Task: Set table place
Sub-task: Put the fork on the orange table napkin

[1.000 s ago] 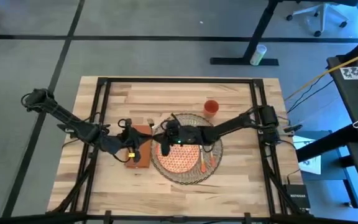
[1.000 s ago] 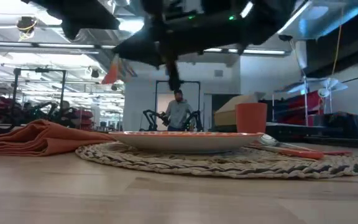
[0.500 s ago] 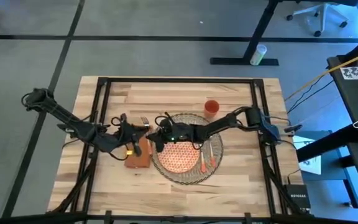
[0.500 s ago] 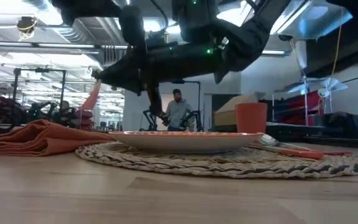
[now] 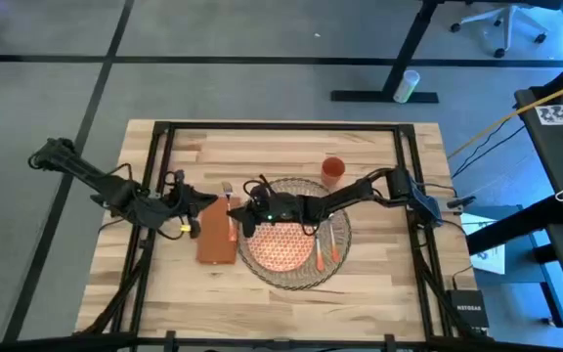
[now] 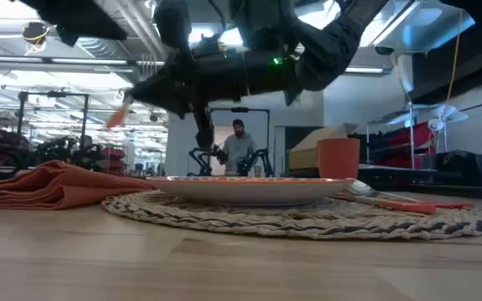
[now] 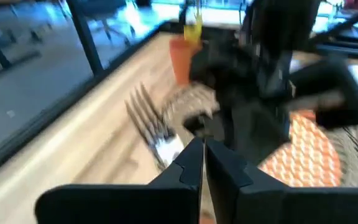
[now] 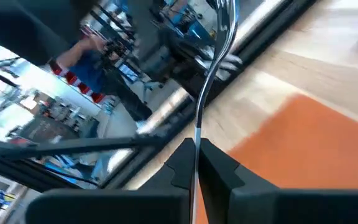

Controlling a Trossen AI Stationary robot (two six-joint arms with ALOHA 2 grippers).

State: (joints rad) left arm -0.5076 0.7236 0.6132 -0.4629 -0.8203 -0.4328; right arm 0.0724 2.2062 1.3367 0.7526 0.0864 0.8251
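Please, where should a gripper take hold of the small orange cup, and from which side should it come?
Probably the cup's wall near the rim, coming straight down from above with one finger inside. It stands upright with its mouth open upward, on the table beyond the placemat, and nothing stands over it.

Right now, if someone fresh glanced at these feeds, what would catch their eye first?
Probably the right gripper, shut on the fork at the far-left edge of the woven placemat, tines pointing away over the table. Next, the orange patterned plate at the placemat's centre, with the rust-orange napkin to its left. The left gripper hovers shut just left of the napkin.
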